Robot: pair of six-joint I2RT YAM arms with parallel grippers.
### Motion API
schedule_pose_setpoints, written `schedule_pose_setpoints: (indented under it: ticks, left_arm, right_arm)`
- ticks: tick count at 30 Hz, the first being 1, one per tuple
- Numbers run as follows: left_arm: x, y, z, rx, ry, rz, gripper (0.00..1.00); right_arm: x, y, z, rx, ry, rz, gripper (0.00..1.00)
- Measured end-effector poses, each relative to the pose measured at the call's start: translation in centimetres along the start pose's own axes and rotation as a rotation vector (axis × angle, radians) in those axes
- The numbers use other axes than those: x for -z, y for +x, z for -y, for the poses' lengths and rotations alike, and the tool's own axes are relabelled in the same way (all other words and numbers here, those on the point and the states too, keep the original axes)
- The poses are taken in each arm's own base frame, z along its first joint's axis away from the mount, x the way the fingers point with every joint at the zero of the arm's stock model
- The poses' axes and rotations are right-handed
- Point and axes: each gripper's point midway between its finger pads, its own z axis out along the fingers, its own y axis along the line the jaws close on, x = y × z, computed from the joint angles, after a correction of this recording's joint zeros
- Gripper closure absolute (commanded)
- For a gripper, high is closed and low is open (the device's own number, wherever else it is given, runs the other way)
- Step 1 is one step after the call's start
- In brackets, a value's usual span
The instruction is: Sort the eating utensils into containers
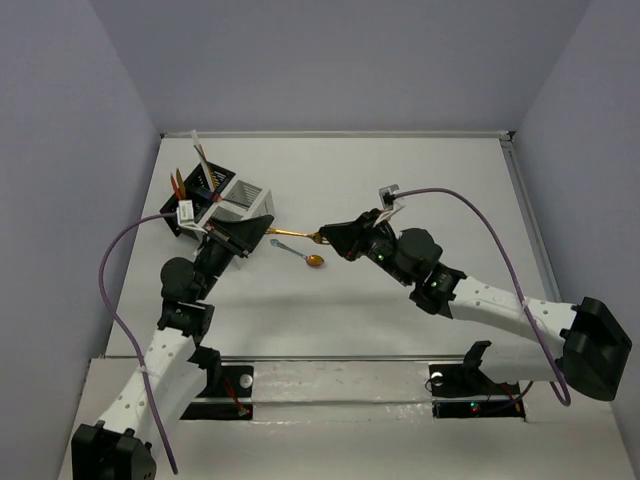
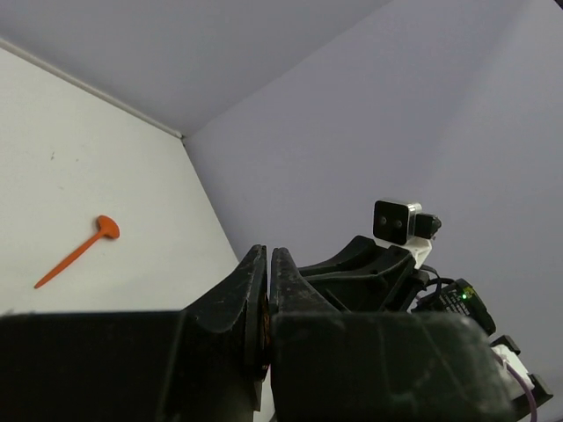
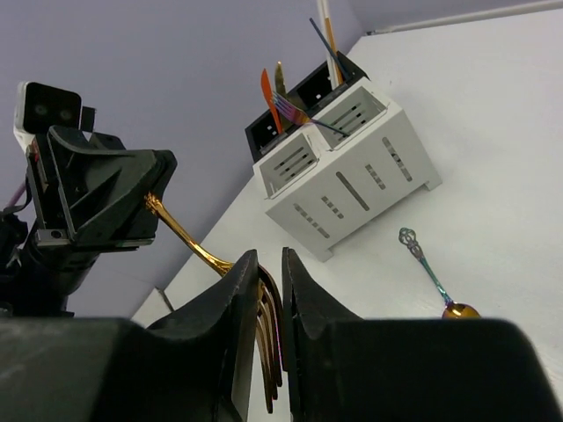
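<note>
The top external view looks steeply down from above and behind the arm bases (image 1: 222, 380), far enough to take in the whole desk (image 1: 400, 180). Each wrist view sits close behind its own hand. The left hand (image 2: 268, 257) frames the walls (image 2: 352, 105) and the right wrist's camera (image 2: 396, 221). The right hand (image 3: 266, 261) frames the white caddy (image 3: 352, 189) and the left hand, both also in the top view.

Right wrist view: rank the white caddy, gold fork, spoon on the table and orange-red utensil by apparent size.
1. white caddy
2. gold fork, though nearness to the camera inflates it
3. spoon on the table
4. orange-red utensil, only its top showing above the black caddy
</note>
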Motion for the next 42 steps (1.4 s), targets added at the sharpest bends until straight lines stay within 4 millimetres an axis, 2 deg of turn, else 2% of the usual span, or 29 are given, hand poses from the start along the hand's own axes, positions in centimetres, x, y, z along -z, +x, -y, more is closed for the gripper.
schedule_pose_setpoints:
  ticks: [2, 3, 6, 8, 10, 11, 12, 13, 14, 15, 17, 18, 19, 21, 23, 27, 32, 36, 39, 42]
  left_arm:
    - [0.2, -0.2, 0.0, -0.002, -0.002, 0.011, 0.94]
    - [0.3, -0.3, 0.2, -0.008, 0.004, 0.016, 0.94]
    - [0.6, -0.4, 0.8, -0.031, 0.021, 0.02, 0.94]
    - [0.7, -0.4, 0.8, -0.034, 0.019, 0.025, 0.94]
    - [0.7, -0.5, 0.6, -0.027, 0.012, 0.031, 0.93]
    - [0.7, -0.5, 0.5, -0.028, 0.009, 0.035, 0.89]
    - [0.7, -0.6, 0.4, -0.02, 0.004, 0.04, 0.83]
    - [0.7, -0.8, 0.4, -0.013, 0.0, 0.045, 0.68]
    - [0.7, -0.8, 0.2, -0.01, -0.008, 0.049, 0.59]
    - [0.7, -0.8, 0.0, -0.02, -0.018, 0.049, 0.39]
    - [0.8, -0.4, -0.9, -0.056, -0.056, 0.03, 0.26]
    - [0.9, -0.3, -1.2, -0.071, -0.078, 0.019, 0.16]
    - [0.9, -0.4, -1.3, -0.092, -0.103, 0.013, 0.16]
    - [1.1, -1.3, -0.4, -0.169, -0.125, 0.025, 0.03]
    - [1.3, -2.3, 0.5, -0.231, -0.142, 0.044, 0.01]
    - [2.1, -4.2, 1.7, -0.346, -0.195, 0.081, 0.01]
    - [3.7, -6.9, 1.8, -0.485, -0.33, 0.141, 0.01]
    - [6.2, -8.5, 0.3, -0.589, -0.481, 0.187, 0.01]
    - [7.4, -9.2, -0.2, -0.633, -0.531, 0.211, 0.01]
    - [8.2, -10.0, 0.6, -0.663, -0.53, 0.259, 0.01]
  right_arm:
    - [-0.2, 0.0, -0.2, -0.007, -0.003, -0.001, 0.61]
    - [-0.3, -0.1, -0.2, -0.007, -0.005, -0.002, 0.61]
    - [-0.5, 0.2, -0.3, -0.018, -0.012, -0.008, 0.72]
    - [-0.6, 0.2, -0.6, -0.03, -0.023, -0.004, 0.76]
    - [-0.7, 0.1, -0.8, -0.041, -0.033, 0.0, 0.93]
    - [-0.7, 0.1, -0.9, -0.042, -0.037, -0.001, 0.93]
    - [-0.7, -0.1, -1.1, -0.051, -0.044, 0.005, 0.93]
    - [-0.8, -0.3, -1.2, -0.06, -0.049, 0.01, 0.93]
    - [-0.8, -0.5, -1.3, -0.064, -0.054, 0.016, 0.93]
    - [-0.9, -0.8, -1.5, -0.066, -0.056, 0.022, 0.93]
    - [-1.2, -1.3, -1.8, -0.05, -0.057, 0.025, 0.93]
    - [-1.4, -1.5, -1.8, -0.03, -0.047, 0.02, 0.93]
    - [-1.6, -1.6, -1.8, -0.02, -0.041, 0.017, 0.93]
    - [-2.2, -1.6, -1.7, 0.023, -0.017, -0.004, 0.93]
    - [-3.0, -2.1, -2.1, 0.053, -0.011, -0.017, 0.93]
    - [-5.1, -3.9, -4.4, 0.117, -0.043, -0.011, 0.93]
    - [-8.5, -5.5, -5.8, 0.227, -0.04, -0.025, 0.93]
    - [-12.3, -5.8, -5.8, 0.33, -0.013, -0.069, 0.93]
    - [-14.8, -5.4, -4.0, 0.433, 0.059, -0.102, 0.93]
    - [-17.4, -4.0, 0.7, 0.545, 0.187, -0.17, 0.93]
